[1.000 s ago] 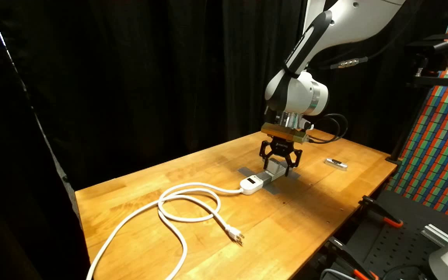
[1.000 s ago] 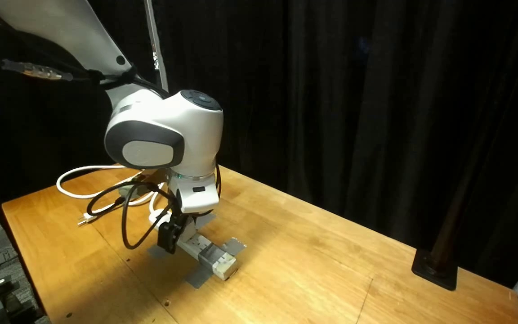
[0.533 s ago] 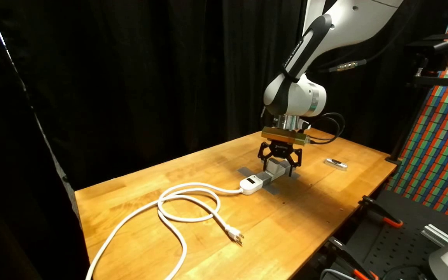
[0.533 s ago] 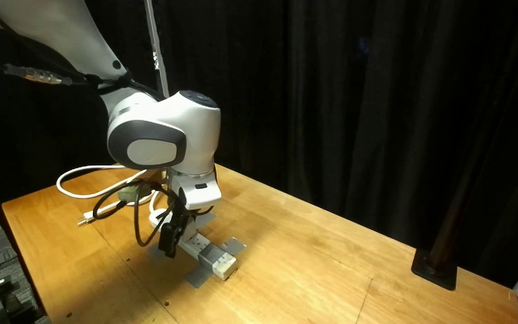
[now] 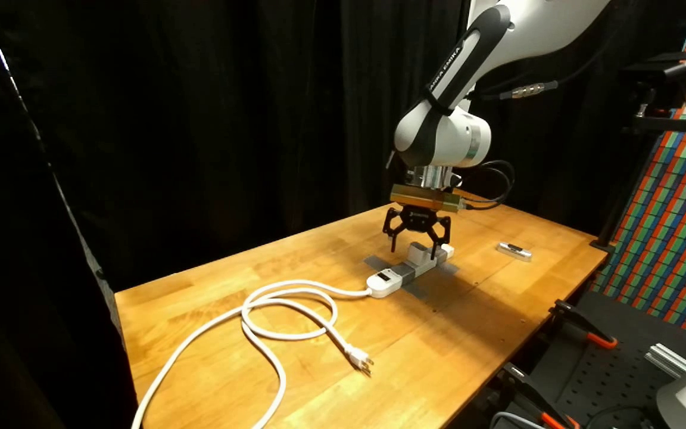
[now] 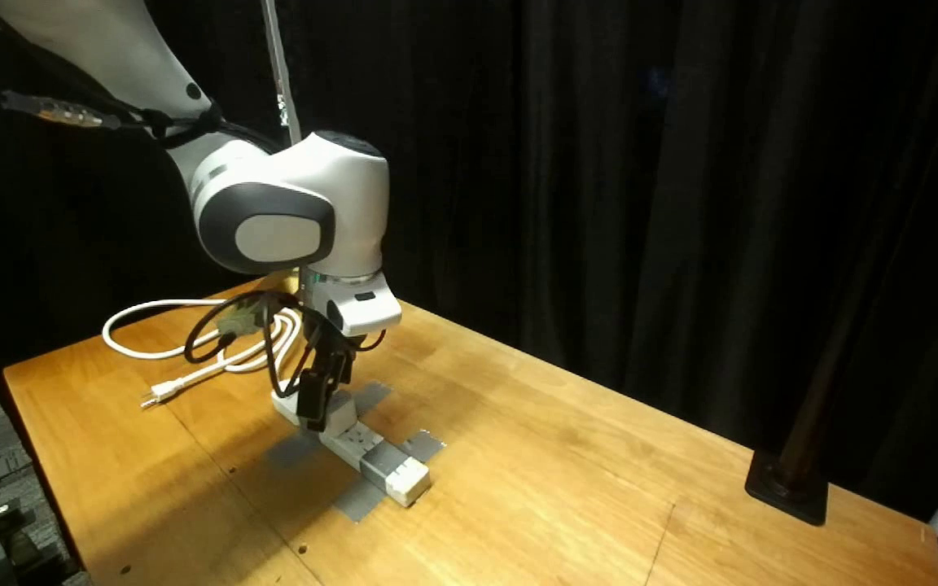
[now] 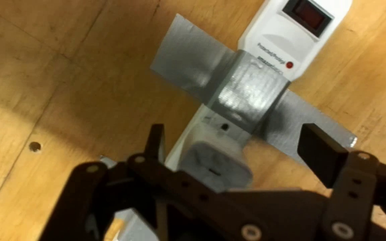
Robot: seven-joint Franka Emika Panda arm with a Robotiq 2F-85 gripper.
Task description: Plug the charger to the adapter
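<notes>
- The single-port wall charger (image 7: 217, 160) stands upright on the surge-protector power strip (image 6: 352, 444), slotted face up; that pose suggests its prongs sit in a socket, though they are hidden and full seating cannot be told.
- Silver duct tape (image 7: 250, 93) straps the strip to the wooden counter (image 5: 402, 342), well in from the edge by the black curtain (image 5: 230, 149), presumably so that pushing the charger home does not slide it.
- The gripper (image 5: 413, 254) points down over the charger, jaws wide and holding nothing; in the wrist view a fingertip (image 7: 320, 154) shows on either side, no contact visible, a spread that would let it rise without snagging.
- The white cord (image 5: 288, 338) lies looped towards the counter's left corner in an exterior view, its plug (image 5: 357, 356) bare, likely routed away from the work.
</notes>
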